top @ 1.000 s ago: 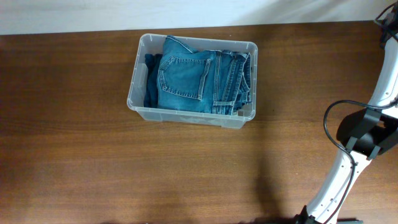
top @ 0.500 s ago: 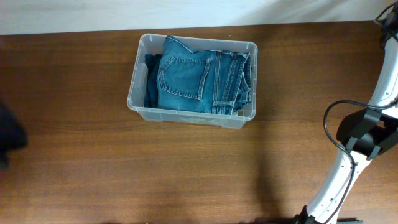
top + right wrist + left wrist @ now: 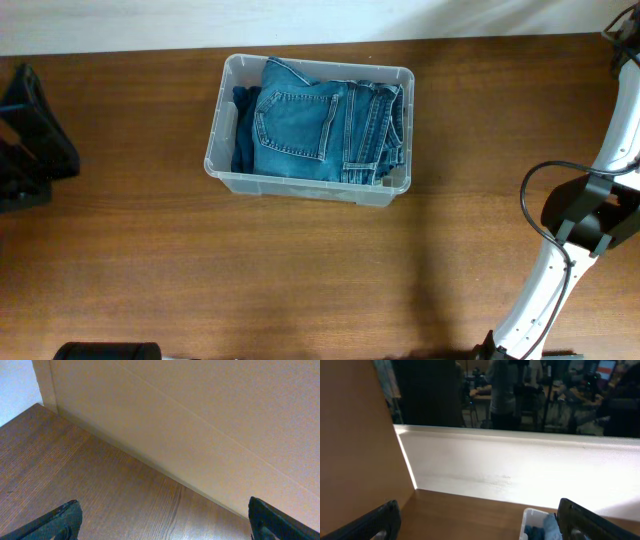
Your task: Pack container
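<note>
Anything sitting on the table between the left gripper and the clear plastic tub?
Nothing visible does. Only bare brown wooden table lies between the left gripper, open at the table's left edge, and the large clear rectangular plastic container. Folded blue denim jeans lie inside it.

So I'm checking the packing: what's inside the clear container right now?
Folded blue jeans fill most of the container, a back pocket facing up. Darker blue fabric shows beside them at one end. The container's floor and anything under the jeans are covered.
</note>
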Available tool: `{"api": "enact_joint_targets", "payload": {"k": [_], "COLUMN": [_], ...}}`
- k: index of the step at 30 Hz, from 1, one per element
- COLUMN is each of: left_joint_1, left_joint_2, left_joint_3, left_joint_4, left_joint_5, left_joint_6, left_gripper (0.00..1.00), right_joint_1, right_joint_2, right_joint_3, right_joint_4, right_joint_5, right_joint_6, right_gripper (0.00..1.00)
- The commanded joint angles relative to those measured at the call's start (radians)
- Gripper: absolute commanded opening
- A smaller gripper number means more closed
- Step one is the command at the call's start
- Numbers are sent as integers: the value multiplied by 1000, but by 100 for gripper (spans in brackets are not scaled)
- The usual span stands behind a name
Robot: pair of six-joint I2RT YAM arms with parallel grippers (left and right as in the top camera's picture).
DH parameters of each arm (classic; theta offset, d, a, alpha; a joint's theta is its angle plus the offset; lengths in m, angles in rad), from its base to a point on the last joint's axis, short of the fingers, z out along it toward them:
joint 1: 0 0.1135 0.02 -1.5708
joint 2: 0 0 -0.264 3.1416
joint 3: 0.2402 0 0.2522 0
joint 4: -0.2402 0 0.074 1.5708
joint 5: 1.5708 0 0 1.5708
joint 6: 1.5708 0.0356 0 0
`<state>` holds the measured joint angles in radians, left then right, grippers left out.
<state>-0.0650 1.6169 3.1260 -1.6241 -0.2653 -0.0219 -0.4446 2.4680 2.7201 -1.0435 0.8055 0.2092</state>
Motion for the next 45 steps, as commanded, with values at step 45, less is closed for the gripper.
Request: {"api": "enact_joint_targets", "payload": {"k": [45], "left_joint_1": [5], "left_joint_2": [-1059], "left_joint_3": [-1618], "left_joint_4": [807], "left_joint_5": [-72], "left_joint_6": [15], "left_gripper": [99], "right_joint_1": [-1], "right_joint_2": [-14], "right_joint_3": [23], "right_joint_4": [3], "right_joint_5": [5], "right_joint_6": [5], "right_gripper": [98]}}
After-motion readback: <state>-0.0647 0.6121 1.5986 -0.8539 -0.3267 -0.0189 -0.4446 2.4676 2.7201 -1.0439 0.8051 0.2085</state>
